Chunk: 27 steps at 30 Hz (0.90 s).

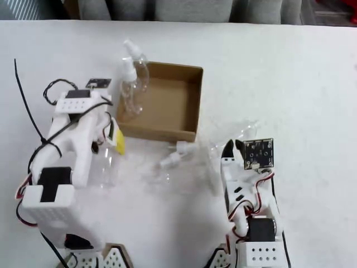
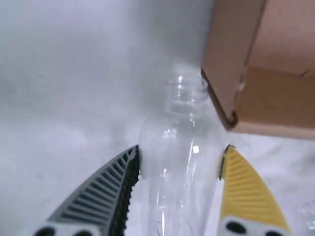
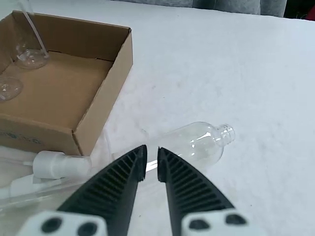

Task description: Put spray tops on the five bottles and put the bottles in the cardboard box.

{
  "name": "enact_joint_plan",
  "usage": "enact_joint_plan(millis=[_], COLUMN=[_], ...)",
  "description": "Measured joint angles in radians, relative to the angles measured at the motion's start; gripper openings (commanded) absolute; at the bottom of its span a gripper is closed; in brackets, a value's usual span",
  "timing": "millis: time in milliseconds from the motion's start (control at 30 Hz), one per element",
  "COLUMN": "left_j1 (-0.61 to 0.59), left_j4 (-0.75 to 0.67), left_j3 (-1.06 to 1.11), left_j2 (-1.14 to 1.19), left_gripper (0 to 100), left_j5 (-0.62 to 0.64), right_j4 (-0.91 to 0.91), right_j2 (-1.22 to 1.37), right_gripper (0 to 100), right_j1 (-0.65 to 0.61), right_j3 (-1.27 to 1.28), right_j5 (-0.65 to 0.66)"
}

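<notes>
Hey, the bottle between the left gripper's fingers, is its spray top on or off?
Off. The bottle in the left gripper has a bare, open neck with no top on it.

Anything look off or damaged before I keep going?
Nothing stands out. Two clear plastic bottles with white spray tops sit in the brown cardboard box; an uncapped clear plastic bottle and loose white spray tops lie on the white table beside it. No spill or damage visible.

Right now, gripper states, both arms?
Left gripper: closed on an uncapped bottle.
Right gripper: nearly closed, apparently holding nothing.
</notes>
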Motion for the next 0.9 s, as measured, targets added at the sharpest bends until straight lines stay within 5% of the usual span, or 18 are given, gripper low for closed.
enact_joint_plan(millis=[100, 333, 667, 900], left_j1=[0.003, 0.012, 0.015, 0.015], left_j4=[0.002, -0.009, -0.008, -0.157], left_j3=[0.0, 0.072, 0.345, 0.578], left_j2=[0.0, -0.095, -0.525, -0.807], left_gripper=[1, 3, 2, 2], left_j5=[0.002, 0.002, 0.002, 0.002], right_j4=[0.0, 0.0, 0.0, 0.069], right_j2=[0.0, 0.0, 0.0, 0.0], right_gripper=[2.0, 2.0, 2.0, 2.1], right_j1=[0.0, 0.0, 0.0, 0.0], right_j3=[0.0, 0.0, 0.0, 0.0], right_j5=[0.0, 0.0, 0.002, 0.226])
